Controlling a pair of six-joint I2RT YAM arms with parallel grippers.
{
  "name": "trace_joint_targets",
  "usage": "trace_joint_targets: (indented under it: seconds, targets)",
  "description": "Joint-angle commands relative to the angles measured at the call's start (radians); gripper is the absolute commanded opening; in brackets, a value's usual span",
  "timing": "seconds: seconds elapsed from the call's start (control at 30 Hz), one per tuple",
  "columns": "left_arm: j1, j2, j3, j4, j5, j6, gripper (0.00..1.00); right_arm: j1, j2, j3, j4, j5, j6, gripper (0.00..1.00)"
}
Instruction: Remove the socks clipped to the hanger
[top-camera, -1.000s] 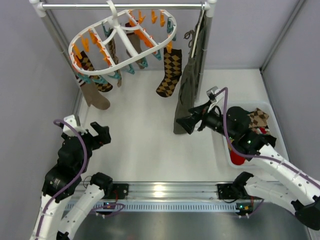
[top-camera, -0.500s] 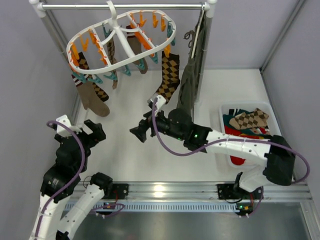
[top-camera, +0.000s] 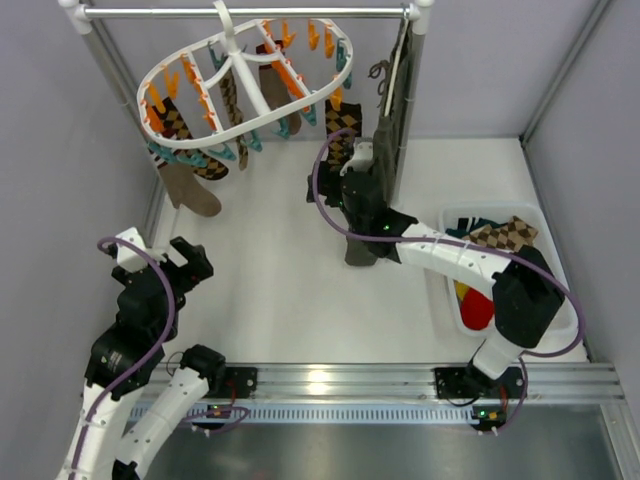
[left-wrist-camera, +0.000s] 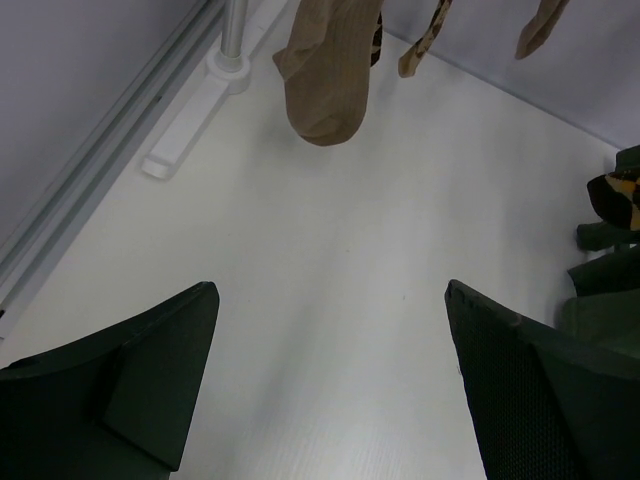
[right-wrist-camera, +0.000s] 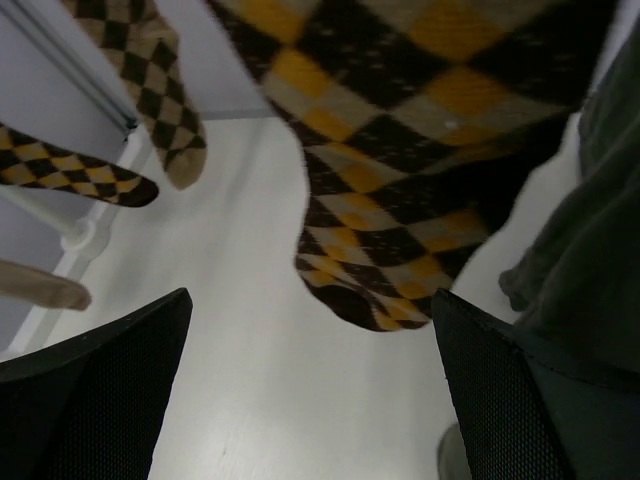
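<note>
Near left: left pincer (left-wrist-camera: 328, 290) spread wide, holding nothing, over white tabletop (top-camera: 290, 270). Mid right: right pincer (right-wrist-camera: 310, 300) likewise gaping and empty, close at the toe of an argyle sock (right-wrist-camera: 400, 150) in brown, black and orange diamonds. Beside that, dark garment (top-camera: 385, 150). Off to the right: white bin (top-camera: 568, 295) with clothes. Farther back: more socks (top-camera: 195, 195), argyle and plain tan, clipped under white oval hanger (top-camera: 262, 122) with orange and teal clips, hooked on metal rail (top-camera: 240, 12). Grey walls all round.
</note>
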Motion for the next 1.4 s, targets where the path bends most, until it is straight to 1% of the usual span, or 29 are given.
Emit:
trace_joint_targets:
  seconds: [0.0, 0.17, 0.27, 0.47, 0.53, 0.57, 0.63, 0.67, 0.7, 0.73, 0.8, 0.83, 0.9, 0.93, 0.97, 1.0, 1.07, 1.13, 1.2, 1.23, 1.3, 1.33, 1.37]
  targets:
    - [-0.002, -0.002, -0.006, 0.043, -0.008, -0.011, 0.98, -0.008, 0.000, -0.007, 0.037, 0.074, 0.025, 0.99]
    - [-0.002, -0.005, -0.008, 0.042, -0.005, -0.007, 0.98, -0.028, 0.043, -0.005, 0.089, 0.139, -0.001, 0.99]
    - [-0.002, -0.004, -0.009, 0.042, 0.001, -0.007, 0.98, -0.043, 0.072, 0.007, 0.130, 0.136, -0.020, 0.99]
    - [0.000, -0.004, -0.013, 0.042, 0.021, -0.006, 0.98, -0.052, 0.141, 0.044, 0.213, 0.081, -0.093, 0.99]
    - [-0.002, -0.007, -0.013, 0.043, 0.024, -0.006, 0.98, -0.057, 0.157, 0.041, 0.271, 0.057, -0.122, 0.99]
    - [-0.002, -0.007, -0.014, 0.043, 0.026, -0.006, 0.98, -0.060, 0.163, 0.029, 0.300, 0.018, -0.151, 1.00]
    - [-0.002, -0.005, -0.013, 0.045, 0.029, -0.004, 0.98, -0.066, 0.170, 0.006, 0.411, -0.033, -0.187, 0.99]
    - [-0.002, -0.004, -0.013, 0.043, 0.032, -0.003, 0.98, -0.068, 0.172, -0.026, 0.451, -0.082, -0.220, 0.97]
    - [-0.002, -0.004, -0.014, 0.043, 0.030, -0.003, 0.98, -0.066, 0.172, -0.040, 0.527, -0.107, -0.233, 0.93]
    - [-0.002, -0.002, -0.013, 0.043, 0.033, -0.003, 0.98, -0.066, 0.169, -0.057, 0.566, -0.131, -0.245, 0.82]
    - [-0.002, -0.004, -0.013, 0.043, 0.035, -0.001, 0.98, -0.068, 0.169, -0.092, 0.624, -0.170, -0.273, 0.67]
    - [-0.002, -0.004, -0.013, 0.043, 0.036, -0.001, 0.98, -0.068, 0.167, -0.095, 0.636, -0.174, -0.277, 0.49]
    - [0.000, -0.004, -0.013, 0.043, 0.035, -0.001, 0.98, -0.068, 0.167, -0.092, 0.635, -0.174, -0.287, 0.30]
    - [-0.002, -0.004, -0.013, 0.043, 0.035, -0.001, 0.98, -0.066, 0.166, -0.094, 0.637, -0.174, -0.290, 0.25]
    - [-0.002, -0.007, -0.013, 0.043, 0.033, -0.001, 0.98, -0.066, 0.163, -0.100, 0.635, -0.173, -0.288, 0.13]
    - [-0.002, -0.005, -0.010, 0.045, 0.036, -0.001, 0.98, -0.063, 0.155, -0.106, 0.637, -0.174, -0.288, 0.09]
    - [-0.002, -0.007, -0.005, 0.045, 0.044, 0.002, 0.98, -0.054, 0.144, -0.131, 0.646, -0.170, -0.291, 0.05]
    - [-0.002, -0.005, 0.004, 0.046, 0.084, 0.012, 0.98, -0.035, 0.129, -0.146, 0.652, -0.162, -0.297, 0.00]
    - [0.000, 0.004, 0.030, 0.049, 0.139, 0.028, 0.98, -0.010, 0.112, -0.171, 0.653, -0.153, -0.303, 0.00]
    - [0.000, 0.008, 0.043, 0.048, 0.215, 0.043, 0.98, 0.001, 0.106, -0.183, 0.653, -0.128, -0.308, 0.00]
    - [-0.002, 0.019, 0.091, 0.052, 0.309, 0.060, 0.98, 0.039, 0.100, -0.192, 0.649, -0.115, -0.320, 0.00]
    - [-0.002, 0.033, 0.108, 0.057, 0.410, 0.086, 0.98, 0.052, 0.097, -0.197, 0.649, -0.107, -0.326, 0.00]
    - [-0.002, 0.039, 0.125, 0.063, 0.479, 0.101, 0.98, 0.066, 0.095, -0.200, 0.647, -0.087, -0.339, 0.00]
